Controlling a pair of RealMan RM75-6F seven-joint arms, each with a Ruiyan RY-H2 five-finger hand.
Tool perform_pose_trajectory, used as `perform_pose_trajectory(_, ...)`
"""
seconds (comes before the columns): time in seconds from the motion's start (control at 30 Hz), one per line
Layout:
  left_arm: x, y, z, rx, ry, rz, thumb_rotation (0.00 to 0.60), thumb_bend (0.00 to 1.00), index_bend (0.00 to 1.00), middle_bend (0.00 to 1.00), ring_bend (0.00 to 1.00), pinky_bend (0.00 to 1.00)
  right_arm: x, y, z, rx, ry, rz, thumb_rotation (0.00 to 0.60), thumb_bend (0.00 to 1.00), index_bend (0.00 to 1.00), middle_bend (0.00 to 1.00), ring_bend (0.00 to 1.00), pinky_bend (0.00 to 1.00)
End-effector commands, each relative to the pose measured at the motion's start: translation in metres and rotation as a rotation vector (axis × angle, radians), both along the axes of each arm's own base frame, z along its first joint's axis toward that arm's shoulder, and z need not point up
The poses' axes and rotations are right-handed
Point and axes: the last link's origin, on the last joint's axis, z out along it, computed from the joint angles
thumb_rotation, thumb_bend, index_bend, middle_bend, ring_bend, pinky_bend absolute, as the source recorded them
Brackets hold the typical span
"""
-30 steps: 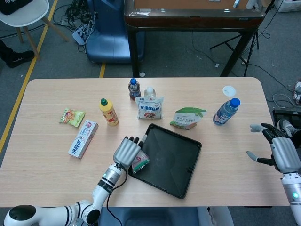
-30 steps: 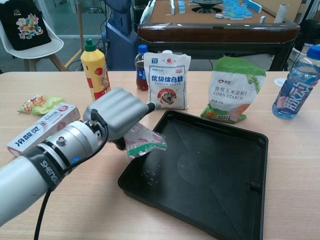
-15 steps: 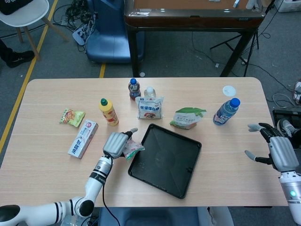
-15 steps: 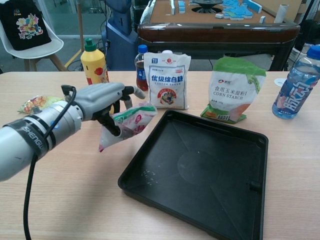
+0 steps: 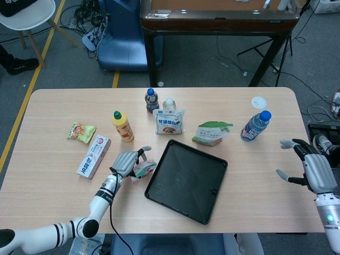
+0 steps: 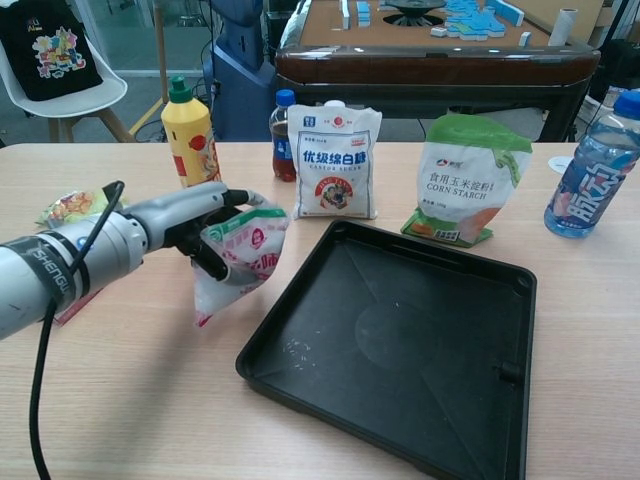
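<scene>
Toothpaste box (image 6: 68, 300) mostly hidden behind left arm in chest view. Left hand (image 5: 125, 162) grips snack packet (image 6: 236, 260) above counter (image 5: 53, 180), just left of black tray (image 6: 400, 350). Right hand (image 5: 313, 169) off the counter edge, fingers spread, holding nothing.

Small pink-and-green snack pouch (image 6: 238, 258), crumpled, hanging tilted, just left of the tray
</scene>
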Motion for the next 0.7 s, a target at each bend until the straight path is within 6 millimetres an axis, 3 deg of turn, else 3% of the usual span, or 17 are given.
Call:
perform_pose_trajectory(0.03, -0.001, 0.002, -0.006, -0.019, -0.009, 0.009, 0.6, 0.26, 0.17, 0.49, 0.47, 0.62, -0.001, 0.001, 0.0, 0.0, 0.0, -0.004, 0.6, 0.16, 0.25, 0.33, 0.16, 0.2)
perform_pose_trajectory(0.7, 0.006, 0.009, -0.017, -0.09, -0.08, 0.069, 0.6, 0.26, 0.01, 0.35, 0.32, 0.51, -0.004, 0.001, 0.0, -0.002, -0.003, -0.017, 0.6, 0.16, 0.25, 0.33, 0.16, 0.2)
